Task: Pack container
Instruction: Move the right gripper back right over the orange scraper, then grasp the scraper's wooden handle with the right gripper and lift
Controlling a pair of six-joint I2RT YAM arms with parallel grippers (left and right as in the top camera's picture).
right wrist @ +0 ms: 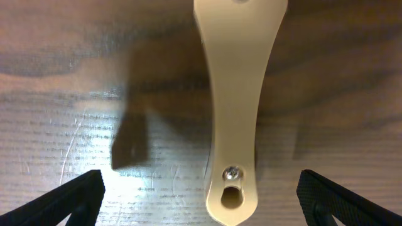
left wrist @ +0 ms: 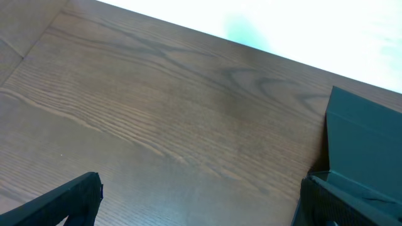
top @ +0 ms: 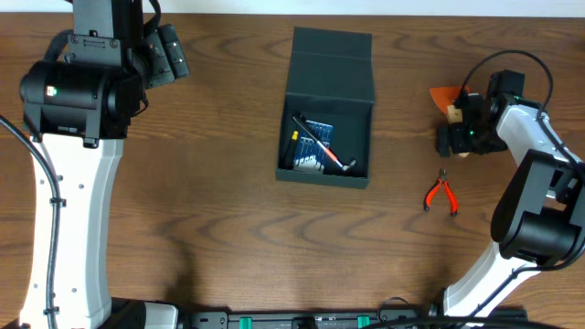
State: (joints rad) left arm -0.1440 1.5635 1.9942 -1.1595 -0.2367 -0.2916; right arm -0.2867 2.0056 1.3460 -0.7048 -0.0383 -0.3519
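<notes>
Container [top: 325, 176] sat open mid-tabletop [top: 219, 201], flap lid folded back on the far side. Left gripper [left wrist: 201, 188] hung over bare wood to its left, fingers [left wrist: 69, 201] wide apart, empty. Right gripper [right wrist: 201, 188] fingers [right wrist: 69, 198] were spread either side of a cream handle [right wrist: 235, 94], not touching it. Blue case [top: 315, 137] and a red-handled tool [top: 343, 164] lay in the container. Red pliers [top: 441, 194] lay outside, near the right arm.
</notes>
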